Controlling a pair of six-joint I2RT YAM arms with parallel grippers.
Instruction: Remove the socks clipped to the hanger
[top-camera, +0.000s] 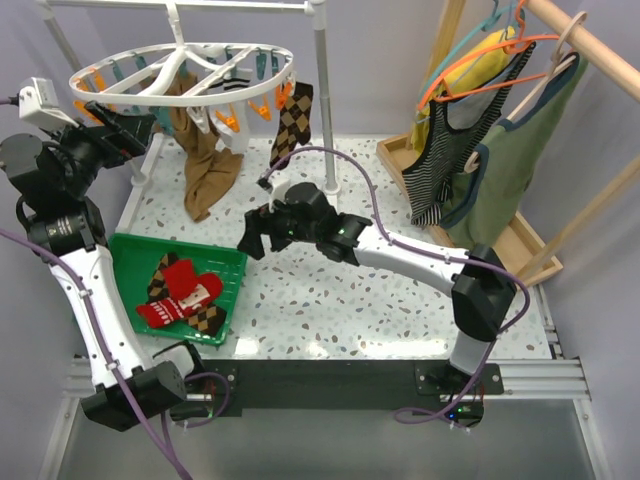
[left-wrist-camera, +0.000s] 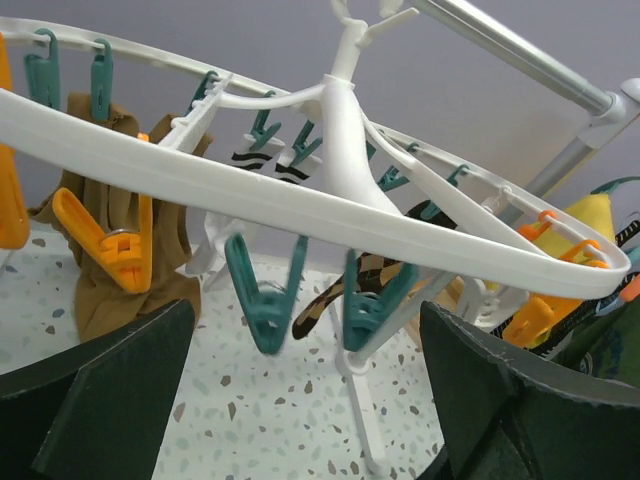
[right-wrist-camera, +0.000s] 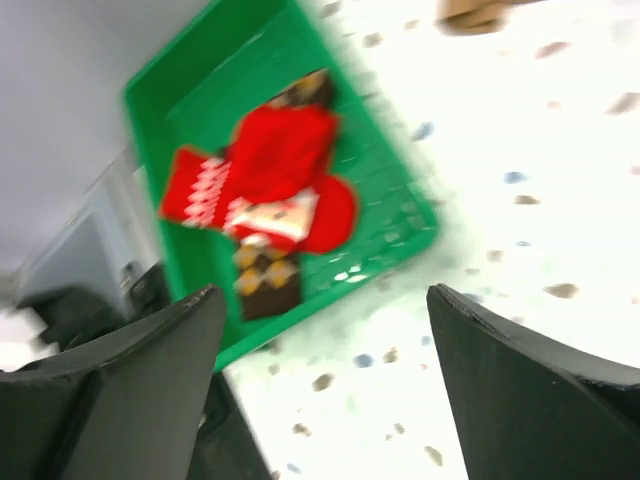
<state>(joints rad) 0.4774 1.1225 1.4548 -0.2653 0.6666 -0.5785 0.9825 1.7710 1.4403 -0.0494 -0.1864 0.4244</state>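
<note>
The white oval hanger (top-camera: 180, 75) hangs from a rail at the back left. Long tan-brown socks (top-camera: 205, 165) and one argyle sock (top-camera: 292, 120) are clipped to it. In the left wrist view the hanger (left-wrist-camera: 300, 200) crosses the frame, with the tan socks (left-wrist-camera: 100, 260), a white black-striped sock (left-wrist-camera: 262, 165) and the argyle sock (left-wrist-camera: 330, 300) behind it. My left gripper (top-camera: 140, 125) is open at the ring's left rim, holding nothing (left-wrist-camera: 307, 320). My right gripper (top-camera: 255, 235) is open and empty, over the table just right of the green tray (right-wrist-camera: 325, 295).
The green tray (top-camera: 135, 250) at front left holds red socks (top-camera: 180, 295) and an argyle sock (top-camera: 205, 318). A wooden rack (top-camera: 590, 60) at the right carries wire hangers, a striped tank top (top-camera: 450, 150) and a green garment (top-camera: 510, 160). A white stand post (top-camera: 322, 100) rises behind the hanger.
</note>
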